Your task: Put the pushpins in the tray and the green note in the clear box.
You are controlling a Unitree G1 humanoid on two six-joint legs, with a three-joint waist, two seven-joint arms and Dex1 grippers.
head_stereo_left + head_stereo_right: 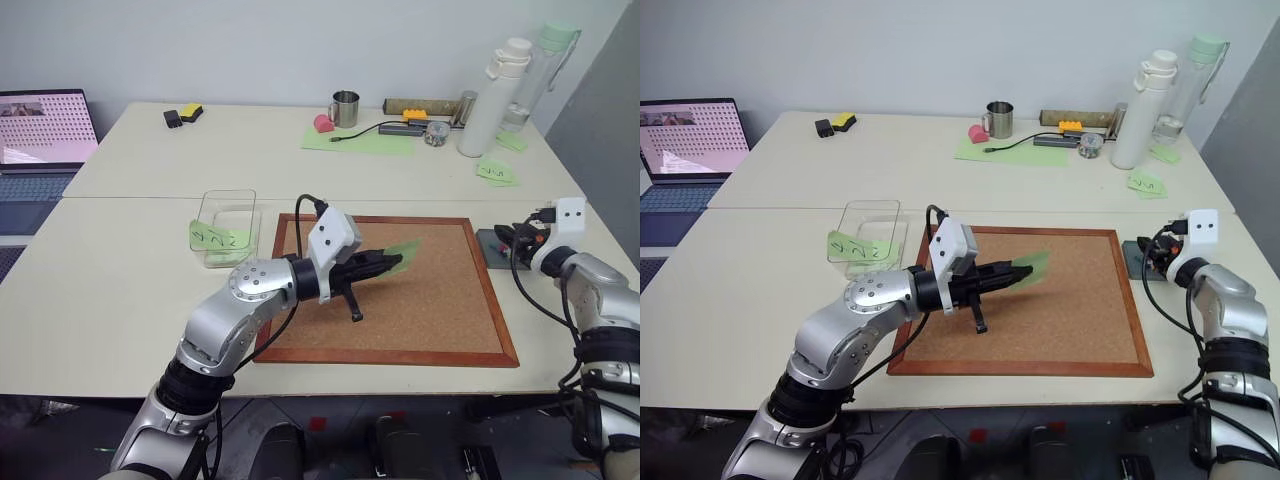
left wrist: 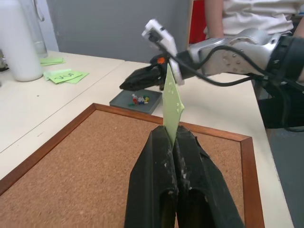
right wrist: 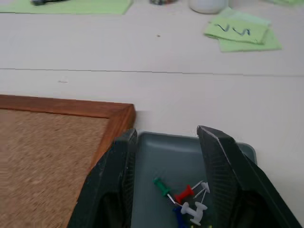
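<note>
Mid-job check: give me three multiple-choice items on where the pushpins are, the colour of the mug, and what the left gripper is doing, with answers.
1. Where do the pushpins lie?
A. In the tray
B. On the corkboard
C. In the clear box

2. What colour is the mug on the far table?
A. Red
B. Steel grey
C. Yellow

3. What is the left gripper doing?
A. Standing open
B. Shut on nothing
C. Shut on the green note

Answers: 1 A, the right wrist view shows them inside the grey tray. 2 B, it is bare metal. 3 C, the left wrist view shows the note pinched between its fingers.
</note>
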